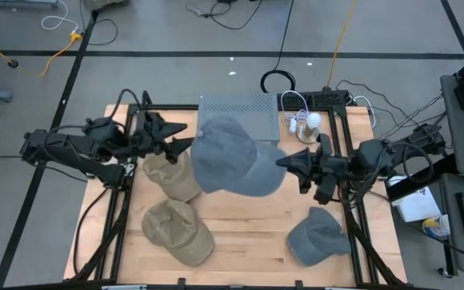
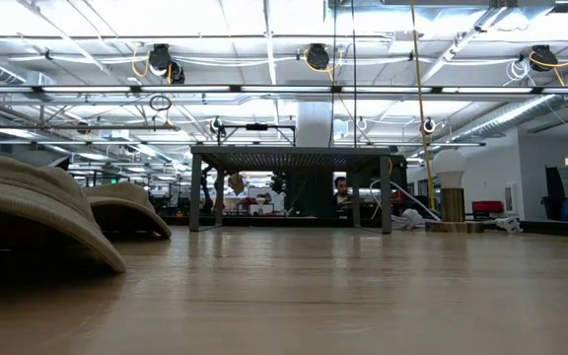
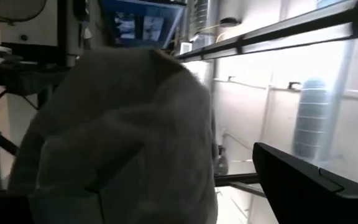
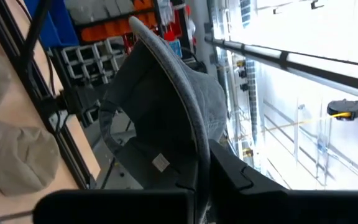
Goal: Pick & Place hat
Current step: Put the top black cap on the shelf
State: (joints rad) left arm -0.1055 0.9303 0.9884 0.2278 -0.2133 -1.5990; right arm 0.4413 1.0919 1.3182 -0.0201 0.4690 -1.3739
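A grey hat (image 1: 232, 157) hangs in the air over the middle of the table, out of the low view. My right gripper (image 1: 287, 164) is shut on its brim at the hat's right side. My left gripper (image 1: 185, 141) is at the hat's left side, fingers apart. In the left wrist view one finger shows dark in front of the crown (image 3: 117, 137), and the other finger (image 3: 309, 180) stands clear of it. Two tan hats (image 1: 171, 176) (image 1: 177, 232) and a second grey hat (image 1: 316, 236) lie on the table. My right gripper pinches the grey hat's brim edge (image 4: 201, 168) between its two fingers, coming level from the table's right side. The hat is lifted clear of the table, its open underside (image 4: 148, 149) facing the wrist camera. My left gripper: one finger is in front of the crown, but I cannot tell whether it touches the hat.
A perforated grey stand (image 1: 240, 111) on legs is at the table's far edge, also in the low view (image 2: 294, 158). White items (image 1: 304, 122) sit beside it. The tan hats (image 2: 28, 212) lie under and near the left arm. Bare wood (image 1: 256, 229) shows between the near hats.
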